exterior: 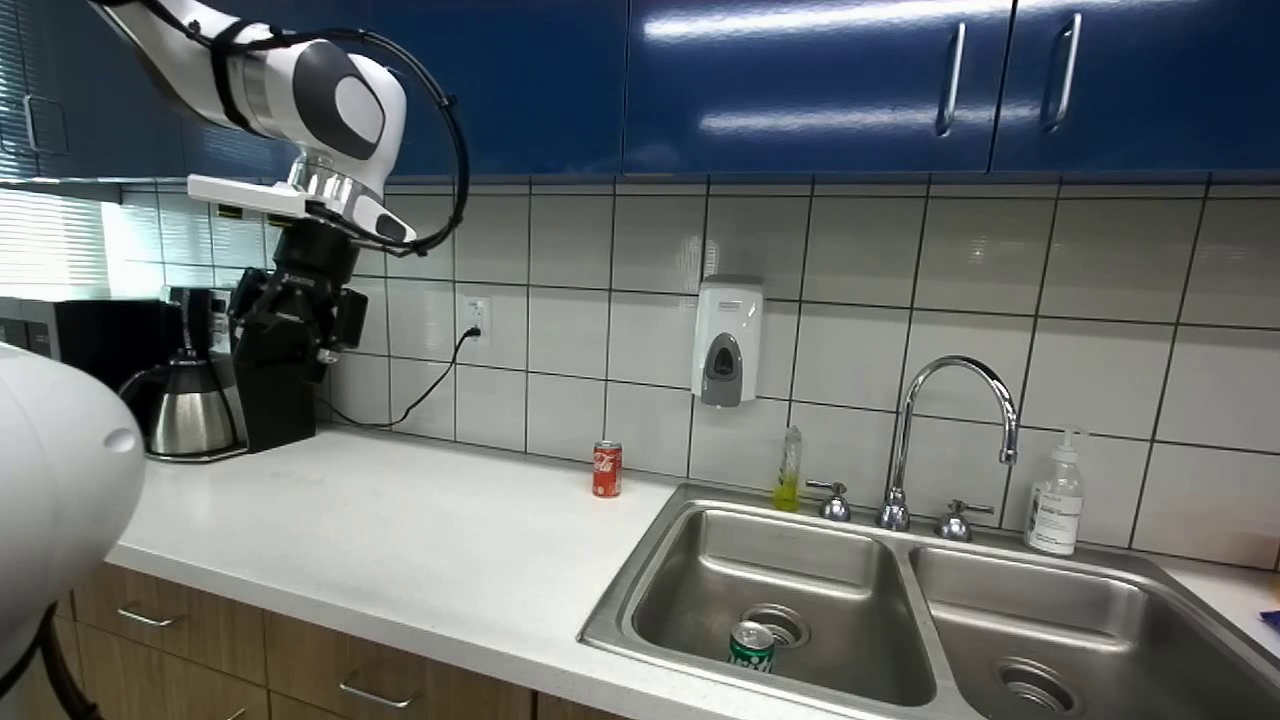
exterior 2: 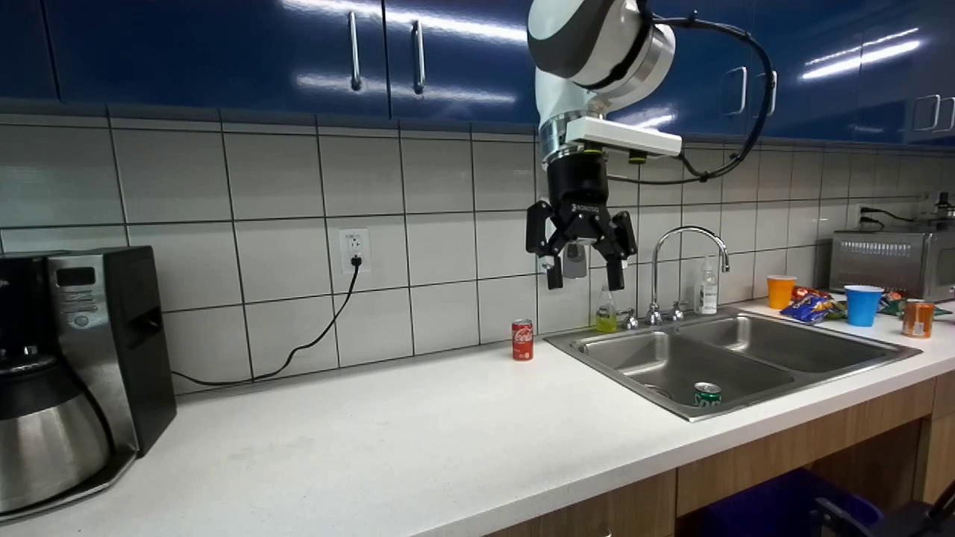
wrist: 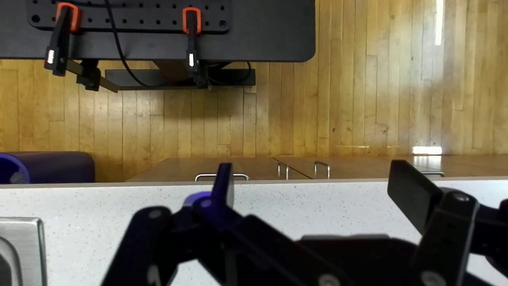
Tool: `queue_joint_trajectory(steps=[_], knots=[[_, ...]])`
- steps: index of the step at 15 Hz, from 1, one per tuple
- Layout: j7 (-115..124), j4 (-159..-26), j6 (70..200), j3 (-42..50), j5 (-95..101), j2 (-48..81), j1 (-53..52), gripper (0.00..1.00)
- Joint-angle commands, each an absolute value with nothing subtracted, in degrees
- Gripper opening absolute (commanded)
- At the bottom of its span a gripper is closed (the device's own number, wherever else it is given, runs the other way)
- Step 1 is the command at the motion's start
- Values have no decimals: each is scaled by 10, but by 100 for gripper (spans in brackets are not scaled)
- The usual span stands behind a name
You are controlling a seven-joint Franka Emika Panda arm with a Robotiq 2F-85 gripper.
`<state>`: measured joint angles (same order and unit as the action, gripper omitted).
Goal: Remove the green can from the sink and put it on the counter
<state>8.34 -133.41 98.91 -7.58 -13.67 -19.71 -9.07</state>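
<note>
The green can [exterior: 751,648] stands upright with its silvery top showing, in the basin nearer the red can, beside the drain. It also shows in an exterior view [exterior 2: 706,395], its lower part hidden by the sink edge. The steel sink [exterior: 922,625] has two basins; its rim [exterior 2: 634,384] is set into the pale counter [exterior 2: 358,447]. My gripper [exterior 2: 585,277] is open, empty and pointing down, high above the counter and away from the sink. In the wrist view the fingers [wrist: 311,178] are wide apart over the counter [wrist: 301,210], with only a sink corner [wrist: 24,238] at lower left.
A red can [exterior 2: 522,340] stands on the counter beside the sink. The curved faucet [exterior: 950,365], a yellow-green soap bottle [exterior: 789,475] and a pump bottle [exterior: 1056,505] stand behind the basins. Cups [exterior 2: 862,306] and snack bags stand beyond the sink; a coffee maker [exterior 2: 97,358] stands opposite.
</note>
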Motion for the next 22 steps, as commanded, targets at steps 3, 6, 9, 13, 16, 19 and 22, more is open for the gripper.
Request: queue_joint_trajectory(steps=[3,6,9,13,16,19,22], knots=[[82,-1328,1021,-46,-135,-167,-51,100],[80,-1330,1048,-27,-126,-158,-31,100],[76,-1333,1078,-6,-120,-147,-11,100],[69,-1336,1118,23,-112,-123,15,100],[65,-1340,1155,41,-104,-104,30,100],[77,-1353,1192,51,-90,-102,43,100],[73,-1362,1211,62,-87,-95,52,100]])
